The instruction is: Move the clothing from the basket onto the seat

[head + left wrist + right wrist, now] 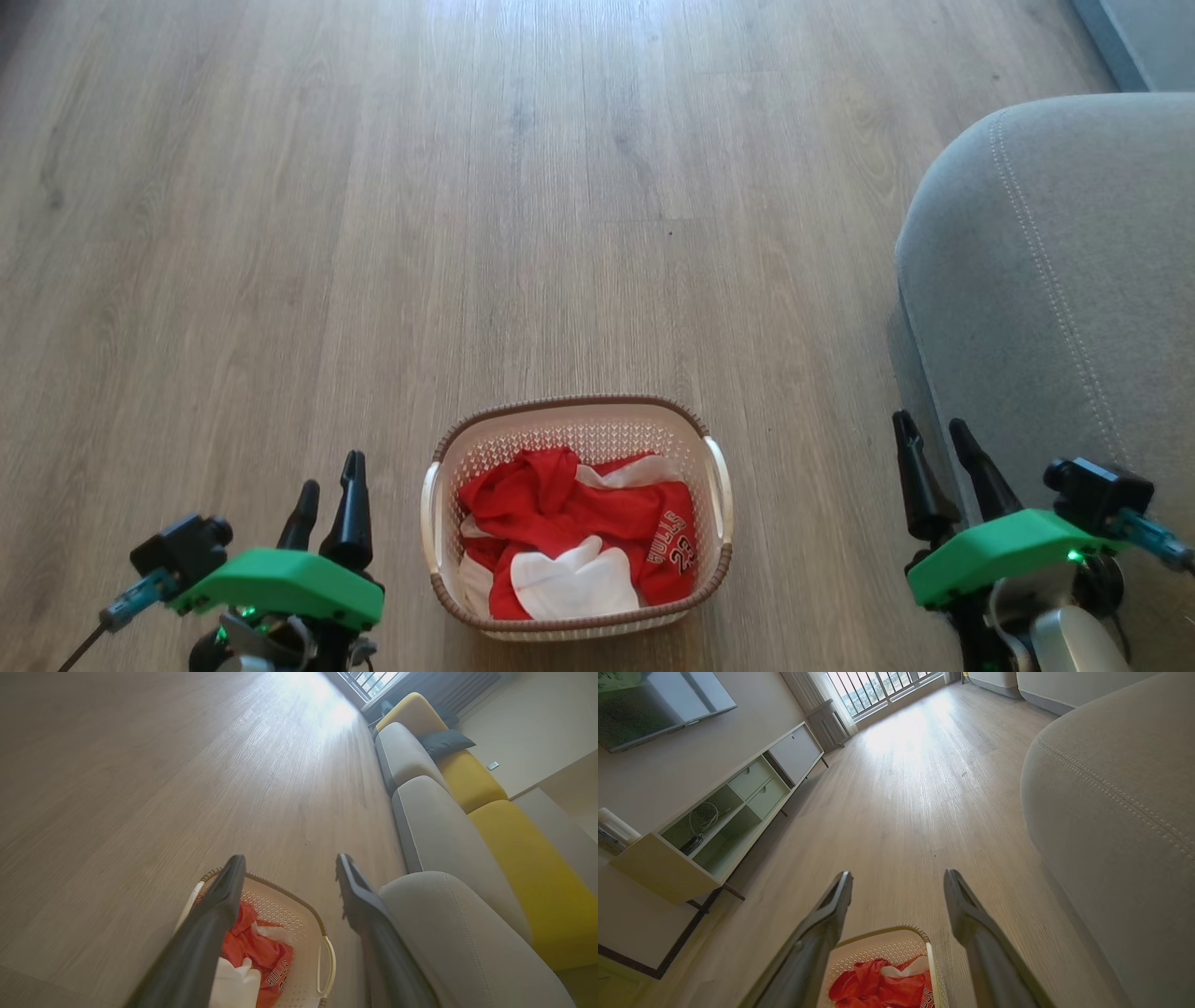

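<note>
At lower centre, basket (574,404) sits on wood-grain floor (467,187), with clothing (569,532) heaped inside. Jersey lettering is folded, probably "BULLS". Seat (1055,280) is cut off by the right edge. Left gripper (330,471) and right gripper (930,422): fingers spread wide, holding nothing, either side of basket. Pale open-shelved cabinet (719,826) stands across the floor.

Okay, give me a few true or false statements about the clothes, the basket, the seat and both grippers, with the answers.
1. The clothing lies in the basket. True.
2. The left gripper holds a garment. False: it is open and empty.
3. The seat is to the basket's right. True.
4. The basket stands on the seat. False: it stands on the floor.
5. The right gripper is open. True.
</note>
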